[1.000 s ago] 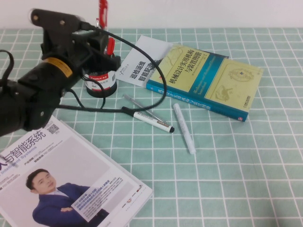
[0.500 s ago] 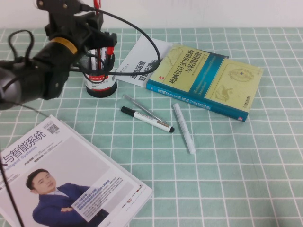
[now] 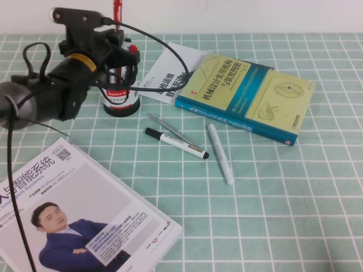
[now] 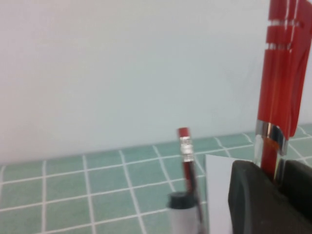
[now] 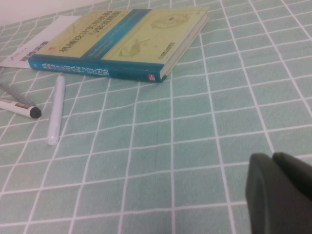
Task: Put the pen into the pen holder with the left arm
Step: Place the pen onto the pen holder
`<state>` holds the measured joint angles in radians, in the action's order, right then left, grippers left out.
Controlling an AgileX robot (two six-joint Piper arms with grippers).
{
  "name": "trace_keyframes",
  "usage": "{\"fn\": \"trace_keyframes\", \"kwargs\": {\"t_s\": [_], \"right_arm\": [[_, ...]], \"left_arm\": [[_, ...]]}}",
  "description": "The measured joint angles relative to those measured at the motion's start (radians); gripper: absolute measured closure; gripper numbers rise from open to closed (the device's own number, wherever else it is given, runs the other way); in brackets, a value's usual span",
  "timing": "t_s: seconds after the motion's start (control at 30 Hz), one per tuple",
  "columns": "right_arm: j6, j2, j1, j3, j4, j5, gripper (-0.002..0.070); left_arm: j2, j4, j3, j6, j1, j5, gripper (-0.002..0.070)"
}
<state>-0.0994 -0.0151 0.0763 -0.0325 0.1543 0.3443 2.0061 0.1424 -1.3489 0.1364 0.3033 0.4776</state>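
Observation:
The pen (image 3: pixel 117 9) is red and stands upright in my left gripper (image 3: pixel 115 41), right above the pen holder (image 3: pixel 120 97), a black mesh cup with a white label. The pen's lower end is hidden behind the gripper. In the left wrist view the pen (image 4: pixel 283 73) rises from between the black fingers (image 4: pixel 248 195) of the left gripper (image 4: pixel 277 170), which is shut on it. A red-topped pencil (image 4: pixel 185 156) and a black-capped marker (image 4: pixel 181 212) stand in the holder. My right gripper (image 5: pixel 278 192) is shut and empty, low over the tablecloth.
A green book (image 3: pixel 245 97) lies on a white booklet (image 3: pixel 170 71) right of the holder. A white marker with a black cap (image 3: pixel 176 143), a thin grey pen (image 3: pixel 170 129) and a white pen (image 3: pixel 221 154) lie mid-table. A magazine (image 3: pixel 74 215) lies at front left.
The left arm has lowered and swung back toward the far edge. The pen has stayed upright in the gripper over the holder, shifted slightly left.

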Motion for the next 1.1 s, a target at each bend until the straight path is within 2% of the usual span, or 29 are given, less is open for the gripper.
{"fn": "trace_keyframes", "kwargs": {"t_s": [0.5,1.1], "right_arm": [[0.000,0.000,0.000,0.000,0.000,0.000,0.0696],[0.000,0.000,0.000,0.000,0.000,0.000,0.0696]], "left_arm": [[0.000,-0.039,0.000,0.000,-0.048,-0.023,0.0606],[0.076,-0.046,-0.002,0.061,-0.051,0.041,0.0606]]}}
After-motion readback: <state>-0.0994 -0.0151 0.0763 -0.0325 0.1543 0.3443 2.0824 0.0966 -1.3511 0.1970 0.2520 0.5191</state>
